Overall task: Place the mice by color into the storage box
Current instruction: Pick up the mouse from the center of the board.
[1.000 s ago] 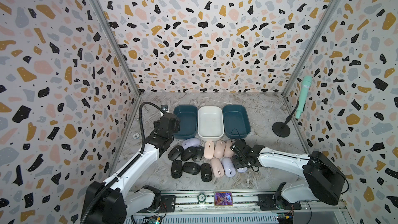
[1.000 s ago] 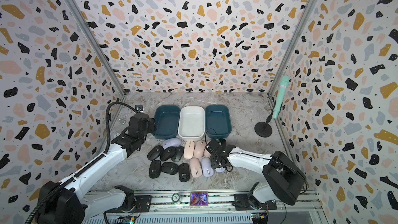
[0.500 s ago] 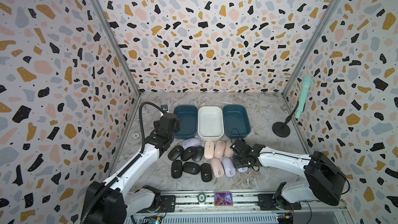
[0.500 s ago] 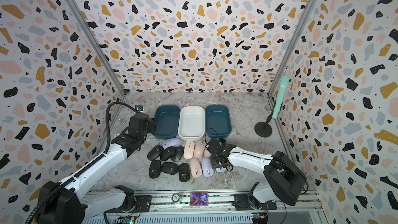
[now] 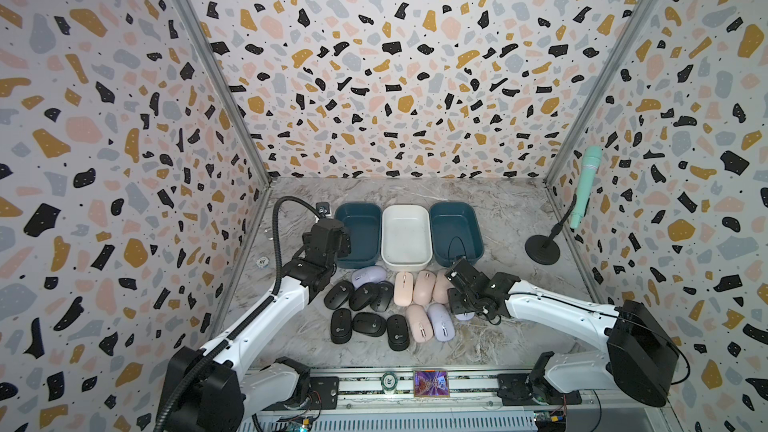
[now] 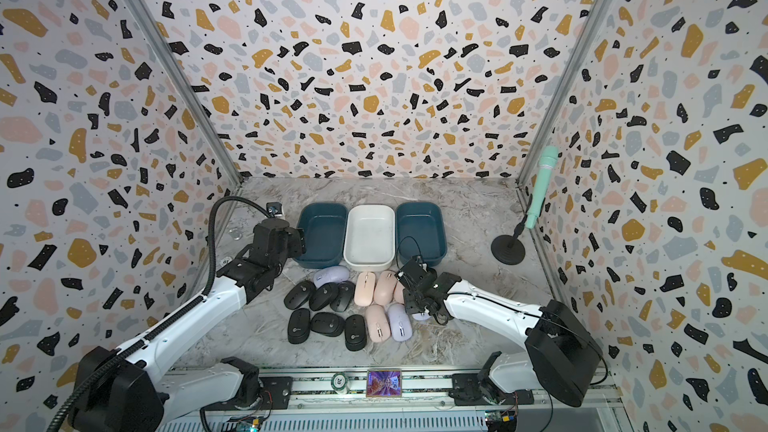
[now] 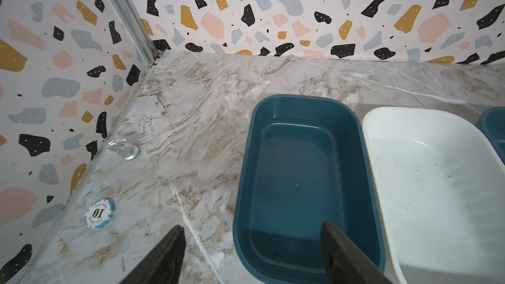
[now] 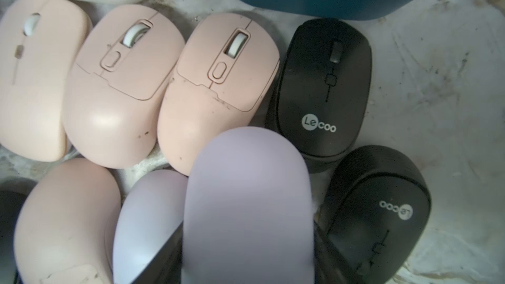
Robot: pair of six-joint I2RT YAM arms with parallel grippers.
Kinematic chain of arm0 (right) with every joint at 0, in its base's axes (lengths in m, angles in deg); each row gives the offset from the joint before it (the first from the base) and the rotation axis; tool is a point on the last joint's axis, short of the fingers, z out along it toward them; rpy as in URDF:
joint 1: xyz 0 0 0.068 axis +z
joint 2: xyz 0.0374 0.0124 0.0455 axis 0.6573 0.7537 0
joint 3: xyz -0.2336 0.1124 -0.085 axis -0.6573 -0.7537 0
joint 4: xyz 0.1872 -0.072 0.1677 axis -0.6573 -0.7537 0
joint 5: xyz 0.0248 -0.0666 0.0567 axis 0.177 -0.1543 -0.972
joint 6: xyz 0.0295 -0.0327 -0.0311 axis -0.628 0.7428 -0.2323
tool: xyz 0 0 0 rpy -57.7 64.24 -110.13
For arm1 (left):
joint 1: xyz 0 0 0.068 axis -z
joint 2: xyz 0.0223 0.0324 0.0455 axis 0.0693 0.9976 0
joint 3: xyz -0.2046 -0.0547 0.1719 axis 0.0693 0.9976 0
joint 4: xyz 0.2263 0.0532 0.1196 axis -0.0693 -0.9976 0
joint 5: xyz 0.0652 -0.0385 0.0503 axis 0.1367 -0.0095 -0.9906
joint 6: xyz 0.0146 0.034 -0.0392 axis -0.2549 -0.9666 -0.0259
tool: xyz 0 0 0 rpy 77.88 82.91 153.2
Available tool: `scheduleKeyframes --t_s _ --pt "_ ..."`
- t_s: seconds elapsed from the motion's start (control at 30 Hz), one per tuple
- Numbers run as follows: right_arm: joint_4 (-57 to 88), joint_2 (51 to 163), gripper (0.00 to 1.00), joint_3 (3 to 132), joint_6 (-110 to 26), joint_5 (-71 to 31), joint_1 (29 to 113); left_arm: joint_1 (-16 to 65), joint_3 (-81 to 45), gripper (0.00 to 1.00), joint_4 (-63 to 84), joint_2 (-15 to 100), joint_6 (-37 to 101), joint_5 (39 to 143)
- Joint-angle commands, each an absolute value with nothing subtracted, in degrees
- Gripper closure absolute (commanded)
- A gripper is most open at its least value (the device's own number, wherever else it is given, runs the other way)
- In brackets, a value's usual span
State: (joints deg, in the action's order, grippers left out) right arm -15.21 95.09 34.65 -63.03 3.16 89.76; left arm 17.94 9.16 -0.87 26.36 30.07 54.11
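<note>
Right gripper (image 8: pixel 246 232) was clamped across the flanks of a lavender mouse (image 8: pixel 246 181) at the edge of the cluster on the counter (image 5: pixel 519 351); pink mice (image 5: pixel 424 286) and black mice (image 5: pixel 365 324) lay packed beside it, just before three empty bins: left teal bin (image 5: pixel 358 238), white bin (image 5: pixel 405 238), right teal bin (image 5: pixel 455 234); left gripper (image 7: pixel 251 226) hung with jaws apart beside the left teal bin, holding nothing; such a mouse is likely light, stiff and slick-shelled, so the hold belongs on the straighter sides at mid-length.
</note>
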Motion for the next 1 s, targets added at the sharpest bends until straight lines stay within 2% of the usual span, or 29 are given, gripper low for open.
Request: scheduleKeyframes --t_s 0.0,0.47,0.97 --pt "-16.2 92.9 0.46 36.1 -64.1 4.2 90.0 18.3 6.5 0.23 0.1 26.5 28.8 54.8" --pt "-15.0 89.0 0.46 40.0 -60.9 4.8 89.8 18.5 6.1 0.23 -0.1 26.2 29.4 52.6" --pt "-10.8 87.9 0.45 44.7 -54.9 0.7 82.2 18.6 6.6 0.23 1.5 24.2 29.4 50.9"
